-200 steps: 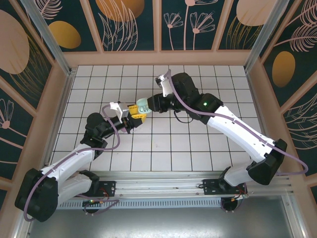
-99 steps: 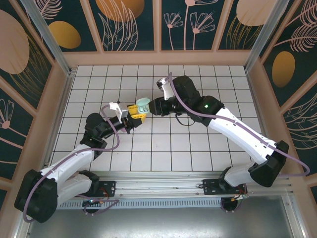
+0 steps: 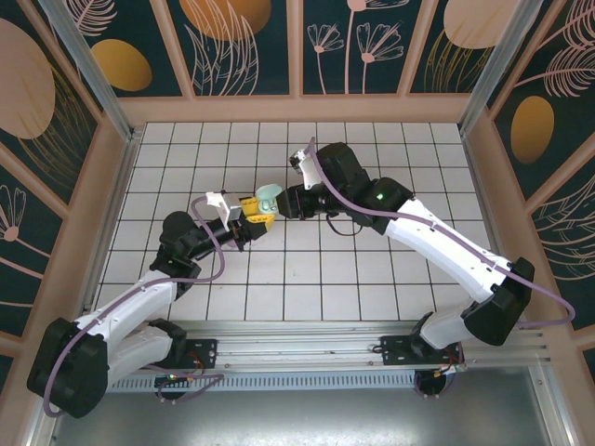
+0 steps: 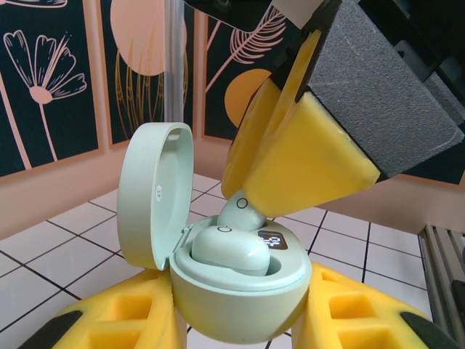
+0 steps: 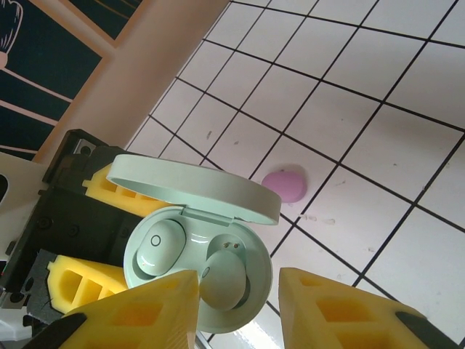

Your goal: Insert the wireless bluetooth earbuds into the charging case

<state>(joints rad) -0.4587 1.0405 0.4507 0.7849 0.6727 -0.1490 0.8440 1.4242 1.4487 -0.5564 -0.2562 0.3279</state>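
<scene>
The mint-green charging case (image 4: pixel 243 283) is held off the tiles, lid (image 4: pixel 149 196) open, with my left gripper (image 4: pixel 243 318) shut on its body. One mint earbud (image 5: pixel 156 247) sits flat in its slot. A second mint earbud (image 5: pixel 224 280) lies tilted, partly in the other slot. My right gripper (image 5: pixel 236 305) hovers over the case (image 5: pixel 185 240) with its jaws apart. One of its fingers (image 5: pixel 156 309) touches that tilted earbud (image 4: pixel 240 213); the other stands clear. From the top, both grippers meet at the case (image 3: pixel 268 198).
A pink-purple blob (image 5: pixel 285 185) lies on the white tiled floor just beyond the case. Wooden walls ring the floor (image 3: pixel 418 158). The right arm (image 3: pixel 437 237) stretches across the middle right.
My right gripper has shifted slightly at the case and edged its jaws a little wider. The left gripper and case have stayed still.
</scene>
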